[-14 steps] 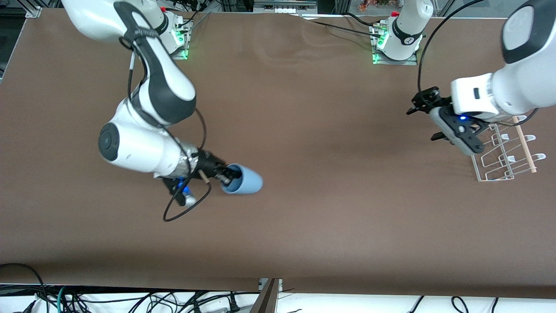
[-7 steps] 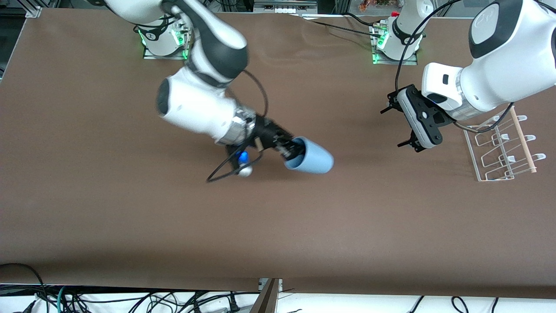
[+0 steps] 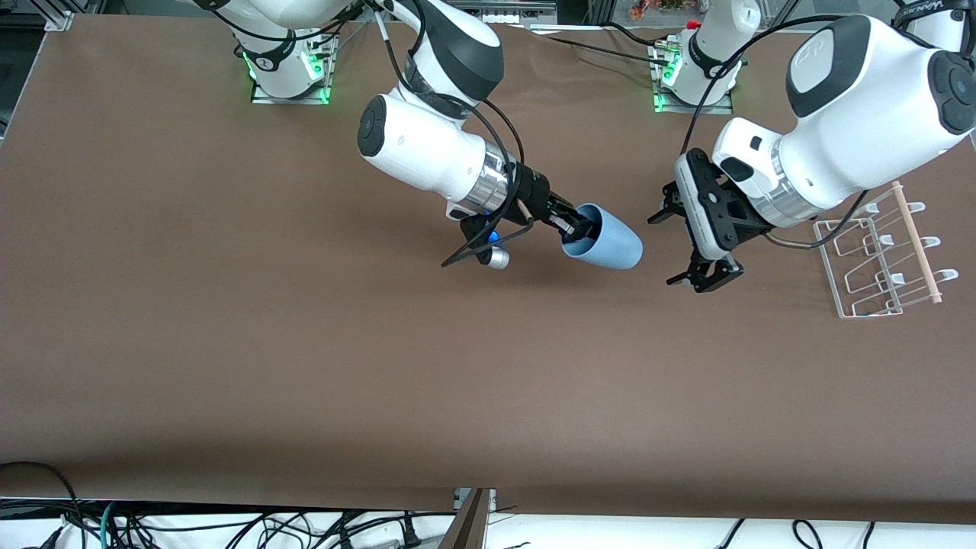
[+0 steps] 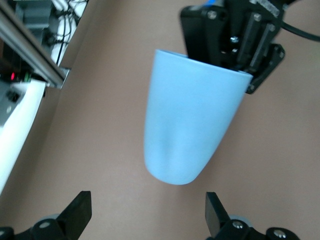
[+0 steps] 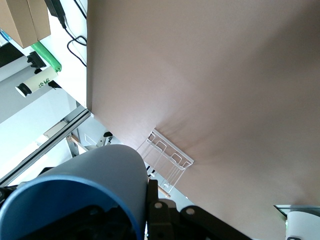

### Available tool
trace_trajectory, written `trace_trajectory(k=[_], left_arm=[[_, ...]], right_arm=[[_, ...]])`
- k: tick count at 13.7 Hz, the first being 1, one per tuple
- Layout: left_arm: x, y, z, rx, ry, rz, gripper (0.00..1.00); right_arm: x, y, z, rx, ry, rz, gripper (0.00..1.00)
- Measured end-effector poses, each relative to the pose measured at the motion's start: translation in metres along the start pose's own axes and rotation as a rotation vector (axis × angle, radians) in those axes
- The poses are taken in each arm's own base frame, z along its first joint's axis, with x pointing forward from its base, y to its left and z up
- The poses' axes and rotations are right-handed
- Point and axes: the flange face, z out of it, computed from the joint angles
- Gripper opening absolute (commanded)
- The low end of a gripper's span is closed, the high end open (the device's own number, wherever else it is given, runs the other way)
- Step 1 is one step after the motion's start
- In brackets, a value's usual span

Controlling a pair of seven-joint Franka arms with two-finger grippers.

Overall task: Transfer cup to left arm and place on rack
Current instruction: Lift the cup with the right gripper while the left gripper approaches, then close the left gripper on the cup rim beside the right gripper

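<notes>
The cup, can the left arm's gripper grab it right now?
Probably yes: the cup, held out by the right gripper, points at the open left gripper, with nothing between them.

One cup (image 3: pixel 608 244), one rack (image 3: pixel 877 259), two arms, on one table (image 3: pixel 229 305)
</notes>
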Motion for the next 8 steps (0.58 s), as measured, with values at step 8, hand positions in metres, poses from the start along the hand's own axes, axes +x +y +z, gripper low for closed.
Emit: trace_trajectory(k=[8], left_arm=[[0.048,0.031,0.035,0.036,0.035,0.206,1.0]], right_arm=[[0.003,-0.003,-0.003,0.007,0.004,0.0,0.0]])
